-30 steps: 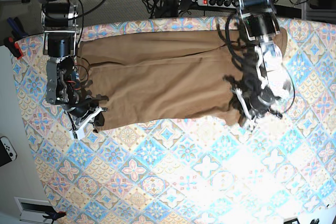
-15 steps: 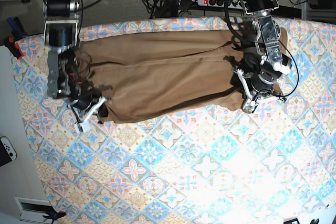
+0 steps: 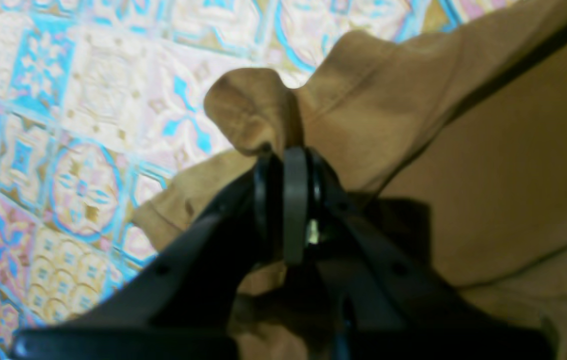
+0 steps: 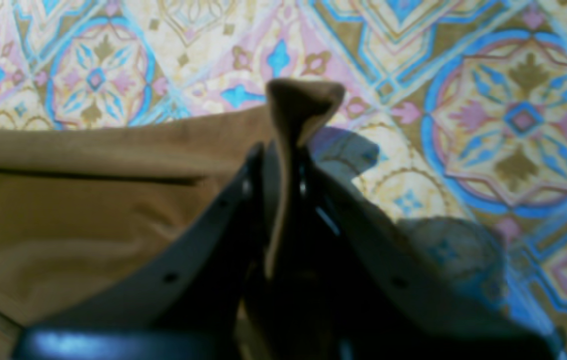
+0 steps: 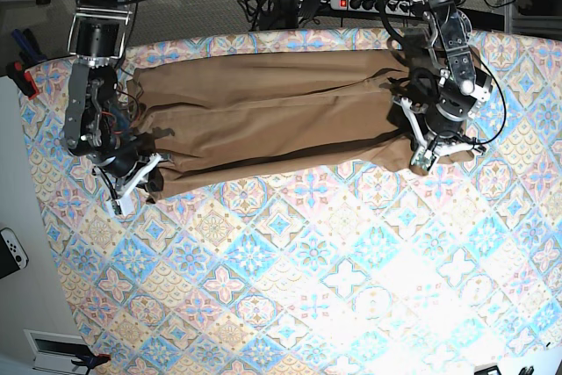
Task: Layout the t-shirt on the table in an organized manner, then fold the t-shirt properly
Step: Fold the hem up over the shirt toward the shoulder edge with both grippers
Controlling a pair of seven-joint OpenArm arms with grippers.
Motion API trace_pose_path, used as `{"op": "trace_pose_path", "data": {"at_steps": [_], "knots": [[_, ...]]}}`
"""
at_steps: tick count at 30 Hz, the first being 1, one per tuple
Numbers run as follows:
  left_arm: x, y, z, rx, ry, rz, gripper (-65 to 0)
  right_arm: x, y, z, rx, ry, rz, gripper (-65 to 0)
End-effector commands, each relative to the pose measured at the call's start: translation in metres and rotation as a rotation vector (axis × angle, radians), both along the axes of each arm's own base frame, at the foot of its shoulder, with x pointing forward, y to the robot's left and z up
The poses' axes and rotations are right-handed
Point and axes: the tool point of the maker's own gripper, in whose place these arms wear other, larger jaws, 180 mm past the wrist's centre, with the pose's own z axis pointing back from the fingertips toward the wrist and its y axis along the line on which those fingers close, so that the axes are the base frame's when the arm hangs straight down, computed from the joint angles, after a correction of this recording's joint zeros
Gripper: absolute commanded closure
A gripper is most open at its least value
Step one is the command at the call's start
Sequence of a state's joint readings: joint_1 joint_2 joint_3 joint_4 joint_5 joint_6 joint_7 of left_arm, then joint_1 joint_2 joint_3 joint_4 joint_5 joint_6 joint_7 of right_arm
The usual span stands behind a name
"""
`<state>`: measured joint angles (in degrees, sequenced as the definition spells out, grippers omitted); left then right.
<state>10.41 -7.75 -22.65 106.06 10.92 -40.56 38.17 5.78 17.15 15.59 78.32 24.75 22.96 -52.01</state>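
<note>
The tan t-shirt (image 5: pixel 281 120) lies as a long folded band across the far part of the patterned table (image 5: pixel 290 296). At the band's right end in the base view, my left gripper (image 5: pixel 423 157) is shut on the shirt's near edge. The left wrist view shows its fingertips (image 3: pixel 286 160) pinching a bunched fold of t-shirt (image 3: pixel 248 107) above the table (image 3: pixel 63 100). At the band's left end, my right gripper (image 5: pixel 143 178) is shut on the near corner. In the right wrist view it (image 4: pixel 283 150) clamps a peak of t-shirt (image 4: pixel 301 100) over the table (image 4: pixel 513 100).
A power strip (image 5: pixel 364 3) and cables lie beyond the table's far edge. A red-handled tool (image 5: pixel 22 76) and a white controller (image 5: pixel 10 250) sit off the table's left side. The near half of the table shows only its tile pattern.
Both grippers have moved toward the table's far edge, each still shut on the shirt's near edge. The shirt's band is narrower and its near edge sits farther back.
</note>
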Motion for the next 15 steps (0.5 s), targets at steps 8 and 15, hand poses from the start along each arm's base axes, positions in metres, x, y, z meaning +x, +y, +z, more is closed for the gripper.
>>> {"op": "trace_pose_path", "data": {"at_steps": [8,15], "knots": [[-0.010,0.024,0.004,0.020,-0.011,0.062,0.0,-0.008,-0.009,0.027,-0.026,-0.092,-0.008,0.0],[-0.017,0.027,0.000,0.025,0.006,0.071,0.0,-0.014,-0.018,0.047,-0.072,-0.102,-0.013,0.0]]}}
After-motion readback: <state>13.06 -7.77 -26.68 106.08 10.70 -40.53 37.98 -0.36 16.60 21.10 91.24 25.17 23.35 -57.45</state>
